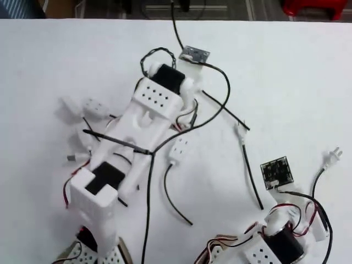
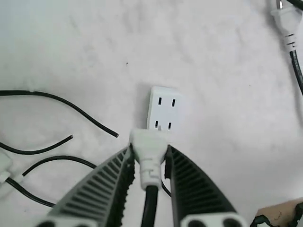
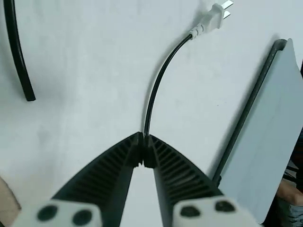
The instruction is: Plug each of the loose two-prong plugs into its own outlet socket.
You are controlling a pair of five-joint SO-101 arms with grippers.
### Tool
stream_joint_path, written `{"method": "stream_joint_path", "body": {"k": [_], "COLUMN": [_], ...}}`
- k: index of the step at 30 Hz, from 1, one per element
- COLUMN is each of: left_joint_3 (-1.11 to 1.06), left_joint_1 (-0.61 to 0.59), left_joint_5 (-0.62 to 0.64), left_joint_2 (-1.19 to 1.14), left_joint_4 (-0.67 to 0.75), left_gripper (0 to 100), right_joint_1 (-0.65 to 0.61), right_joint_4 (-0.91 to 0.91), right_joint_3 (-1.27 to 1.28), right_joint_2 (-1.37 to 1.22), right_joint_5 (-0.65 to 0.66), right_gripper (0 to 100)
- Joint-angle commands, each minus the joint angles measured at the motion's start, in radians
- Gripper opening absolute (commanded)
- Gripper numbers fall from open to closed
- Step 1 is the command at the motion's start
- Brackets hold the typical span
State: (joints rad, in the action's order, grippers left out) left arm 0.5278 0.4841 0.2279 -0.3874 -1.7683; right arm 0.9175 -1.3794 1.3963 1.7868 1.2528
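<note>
Outlet block: lay flat on the tabletop; light, likely to slide when pushed.
White plug: rigid, smooth; gripped across its body by the left tool, nose still clear of the block.
Loose plug: lay apart; the right tool was closed on its limp cord.
Seating: not begun; the white plug was not yet in the block.
</note>
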Motion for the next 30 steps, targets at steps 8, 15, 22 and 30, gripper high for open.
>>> {"method": "stream_joint_path", "body": {"k": [8,15,22,30], "left_joint_3": [-0.057,-0.064,-0.089,-0.087], "left_joint_1": [0.054,0.061,0.062,0.091], "left_joint_5": [0.005,0.061,0.091,0.083], "left_joint_2": [-0.071,-0.090,-0.139,-0.166], "left_joint_4": [0.109,0.103,0.133,0.176], "left_gripper": [3,3,3,3], "right_joint_1": [0.005,0.008,0.015,0.015], "right_joint_4": [0.018,0.019,0.019,0.019], "right_joint_3": [0.017,0.066,0.066,0.071], "right_joint_2": [0.001,0.002,0.002,0.002], "right_joint_5": [0.008,0.008,0.008,0.008], "right_gripper": [2.1,2.1,2.1,2.1]}}
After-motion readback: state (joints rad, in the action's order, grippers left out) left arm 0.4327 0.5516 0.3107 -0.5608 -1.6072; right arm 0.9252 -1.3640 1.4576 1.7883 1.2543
